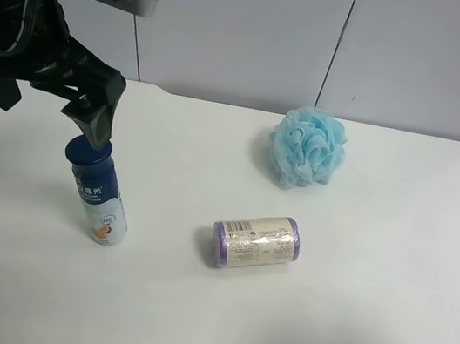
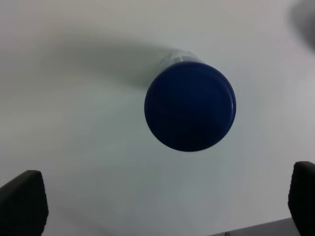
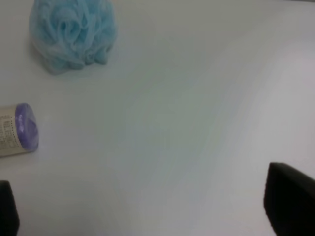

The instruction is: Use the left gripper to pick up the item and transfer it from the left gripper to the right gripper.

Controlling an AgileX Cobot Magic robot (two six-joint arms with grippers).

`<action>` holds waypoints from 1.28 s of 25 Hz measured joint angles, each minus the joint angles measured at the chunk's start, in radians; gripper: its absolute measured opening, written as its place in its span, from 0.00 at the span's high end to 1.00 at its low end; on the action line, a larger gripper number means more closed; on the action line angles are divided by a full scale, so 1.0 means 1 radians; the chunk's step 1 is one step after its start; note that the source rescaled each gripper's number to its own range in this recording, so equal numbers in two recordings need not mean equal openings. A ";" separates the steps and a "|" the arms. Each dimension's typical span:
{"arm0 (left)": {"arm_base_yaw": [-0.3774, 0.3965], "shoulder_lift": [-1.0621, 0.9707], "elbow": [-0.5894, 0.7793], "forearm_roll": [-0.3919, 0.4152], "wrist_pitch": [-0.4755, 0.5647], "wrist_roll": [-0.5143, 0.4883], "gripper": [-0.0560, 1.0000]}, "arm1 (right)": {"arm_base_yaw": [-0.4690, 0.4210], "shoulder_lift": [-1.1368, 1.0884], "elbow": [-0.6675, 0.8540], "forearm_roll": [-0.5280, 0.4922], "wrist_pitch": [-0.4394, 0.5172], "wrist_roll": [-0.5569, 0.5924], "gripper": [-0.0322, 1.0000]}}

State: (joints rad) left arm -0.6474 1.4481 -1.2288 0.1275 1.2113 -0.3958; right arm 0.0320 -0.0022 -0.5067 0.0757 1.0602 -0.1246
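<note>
White table (image 1: 362,335): slim upright bottle (image 1: 102,199), dark blue cap (image 2: 190,107), stands just under open left gripper (image 2: 162,204); right gripper (image 3: 147,204) also open.

The high camera looks down across the white table (image 1: 362,335) to the panelled wall (image 1: 237,23). The left wrist camera points almost straight down, close over the cap of the item (image 2: 190,108), which the high view shows from the side. The right wrist camera looks slantwise over the table at the pouf (image 3: 71,32) and roll (image 3: 19,129), both also in the high view.
</note>
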 joint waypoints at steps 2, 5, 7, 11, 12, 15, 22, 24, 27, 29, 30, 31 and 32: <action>0.000 0.027 0.000 0.000 -0.002 -0.001 0.00 | 0.000 0.000 0.000 0.000 0.000 0.000 0.00; 0.000 0.059 0.000 0.002 -0.015 -0.001 0.00 | 0.000 0.000 0.000 0.000 0.000 0.000 0.00; 0.000 0.074 0.000 0.005 -0.034 -0.001 0.00 | 0.000 0.000 0.000 0.000 0.000 0.000 0.00; 0.000 0.099 0.000 0.007 -0.054 0.003 0.00 | 0.000 0.000 0.000 0.000 0.000 0.000 0.00; 0.000 0.106 0.000 0.007 -0.057 0.004 0.00 | 0.000 0.000 0.000 0.000 0.000 0.000 0.00; 0.000 0.125 0.000 0.010 -0.066 0.007 0.00 | 0.000 0.000 0.000 0.000 0.000 0.000 0.00; 0.000 0.180 0.000 0.014 -0.093 0.010 0.00 | 0.000 0.000 0.000 0.000 0.000 0.000 0.00; 0.000 0.190 0.001 0.014 -0.107 0.010 0.00 | 0.000 0.000 0.000 0.000 0.000 0.000 0.00; 0.000 0.191 0.011 0.015 -0.143 0.011 0.00 | 0.000 0.000 0.000 0.000 0.000 0.000 0.00; 0.000 0.191 0.029 0.015 -0.169 0.011 0.00 | 0.000 0.000 0.000 0.000 0.000 0.000 0.00; 0.000 0.191 0.038 0.016 -0.180 0.011 0.00 | 0.000 0.000 0.000 0.000 0.000 0.000 0.00; 0.000 0.191 0.049 0.016 -0.188 0.011 0.00 | 0.000 0.000 0.000 0.000 0.000 0.000 0.00; 0.000 0.191 0.060 0.016 -0.196 0.011 0.00 | 0.000 0.000 0.000 0.000 0.000 0.000 0.00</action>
State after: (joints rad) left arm -0.6474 1.6390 -1.1687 0.1433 1.0152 -0.3846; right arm 0.0320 -0.0022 -0.5067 0.0757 1.0602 -0.1246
